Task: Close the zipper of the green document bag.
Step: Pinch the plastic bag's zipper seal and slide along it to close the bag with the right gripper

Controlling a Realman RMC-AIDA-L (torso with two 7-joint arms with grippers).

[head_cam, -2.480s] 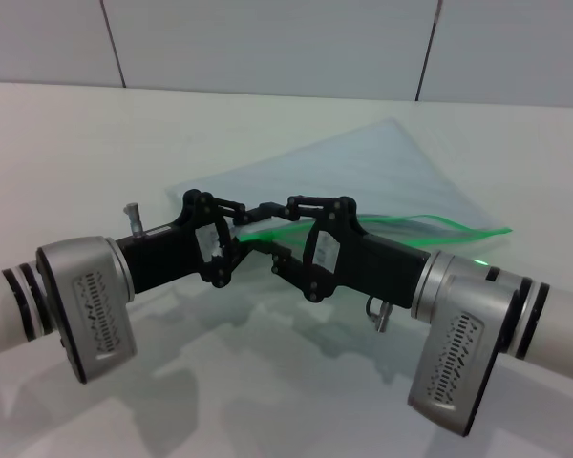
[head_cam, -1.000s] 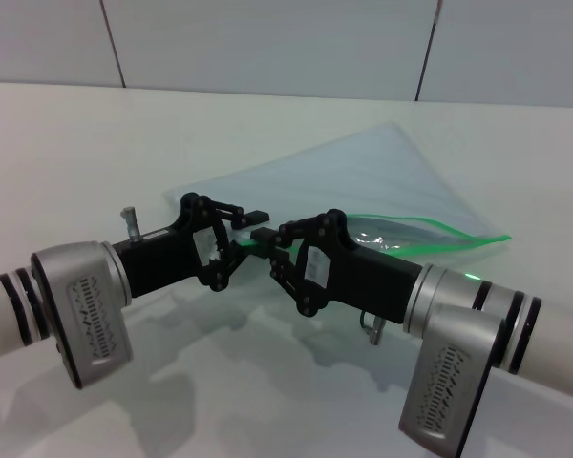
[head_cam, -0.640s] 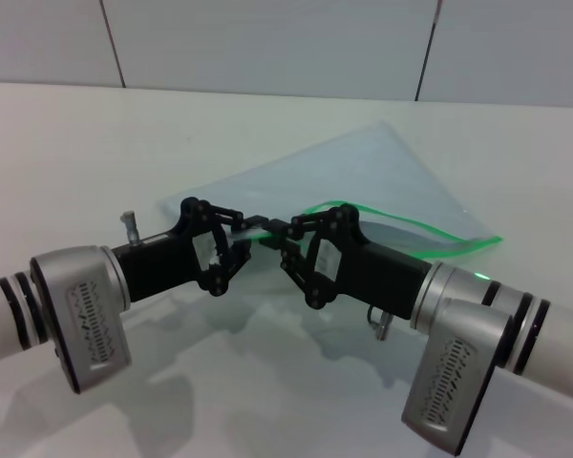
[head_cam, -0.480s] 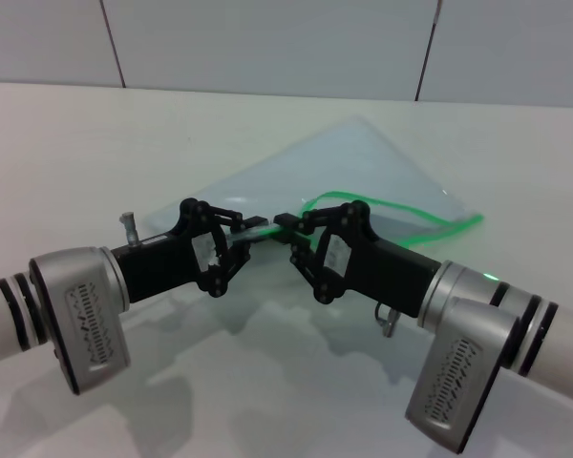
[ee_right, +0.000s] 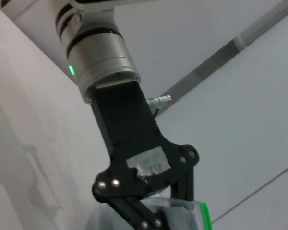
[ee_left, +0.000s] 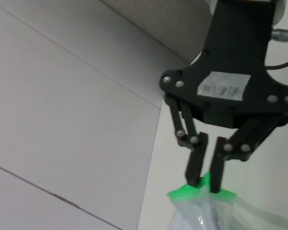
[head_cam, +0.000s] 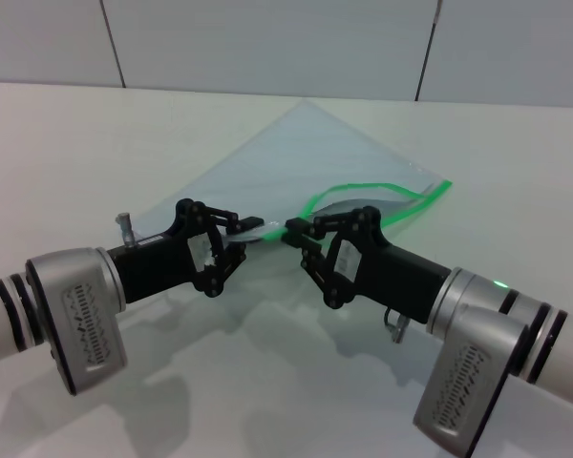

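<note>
Two grippers meet over the near corner of the green document bag (head_cam: pixel 296 162), which you will find lifted off the white table (head_cam: pixel 67 153) at that end and sloping away toward the wall, its far corner pointing at the wall joint. Left gripper (head_cam: pixel 251 226): reaches in from the left, fingers drawn together on the clear corner of the bag just left of the green end. Right gripper (head_cam: pixel 293 231): comes in from the right, fingertips pinched on the green end of the zipper (head_cam: pixel 363 186); the left wrist view confirms this, showing the right gripper (ee_left: pixel 205 181) with its two fingers nearly touching and clamped on a bright green tab at the top of the bag (ee_left: pixel 201 215). You cannot make out the slider itself as separate from the green strip in any view. From the pinch point the zipper runs away to the right in the head view, and the green line splits into two curves that bow apart and rejoin near the bag's right corner, so the mouth stands open along that stretch. The two gripper tips sit just beside each other, with only a short length of bag edge between them. In the right wrist view you see the left gripper's (ee_right: pixel 149 218) body from behind, its fingertips cut off by the frame edge, with a sliver of green strip beside it.
</note>
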